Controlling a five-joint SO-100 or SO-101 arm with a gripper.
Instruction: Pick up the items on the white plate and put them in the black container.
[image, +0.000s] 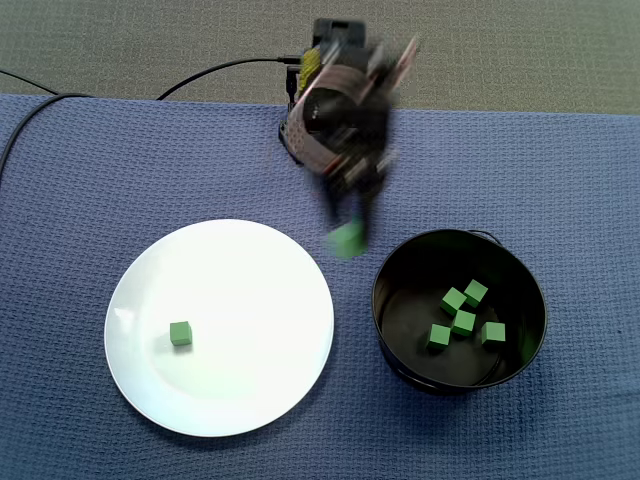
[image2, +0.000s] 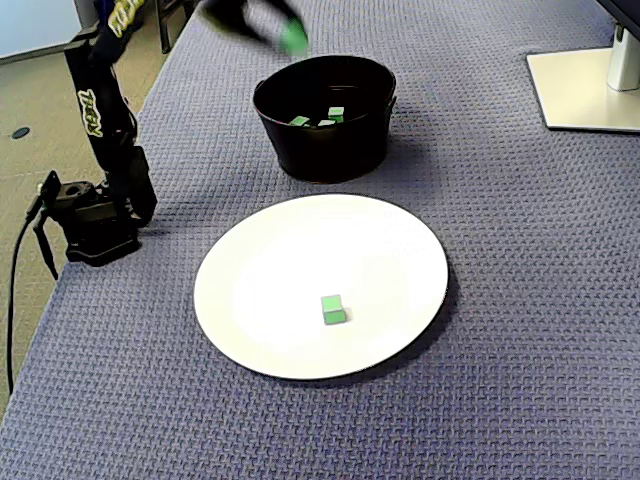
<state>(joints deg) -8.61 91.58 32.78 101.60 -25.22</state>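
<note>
**Clerk:** Item one, end effector (image: 348, 232). Condition?

**Checker:** Heavily motion-blurred in both fixed views. It seems closed on one small green block, the carried cube (image: 347, 240), though the smear hides how the jaws meet it. It hangs above the cloth-covered desk (image: 560, 170), in the gap between the two vessels and clear of both.

**Clerk:** Item two, white plate (image: 250, 300).

**Checker:** Round, on the left of this fixed view. One piece remains on it, the plate cube (image: 180, 333), lying flat towards the plate's left side, well apart from the arm.

**Clerk:** Item three, black container (image: 460, 234).

**Checker:** A round bucket just to the right of the plate. Five stored cubes (image: 463, 322) lie in a loose cluster on its floor (the other fixed view shows only three of them over the near wall).

**Clerk:** Step in hand?

**Checker:** By my reading, the carry leg of a transfer. The block is lifted off the plate and not yet over the bucket's mouth.

**Clerk:** What does the next move call for?

**Checker:** Travel right in this view until the block sits inside the rim line, keeping enough height to clear the near wall. Then part the jaws so it drops among the others. After that, I judge one more trip is needed for the plate cube.

**Clerk:** Sundries?

**Checker:** Arm base (image2: 95, 215) at the desk edge, a black cable (image: 220, 70) trailing from the arm, and a white stand foot (image2: 585, 90) in the far corner. None of them lies in the path.
</note>
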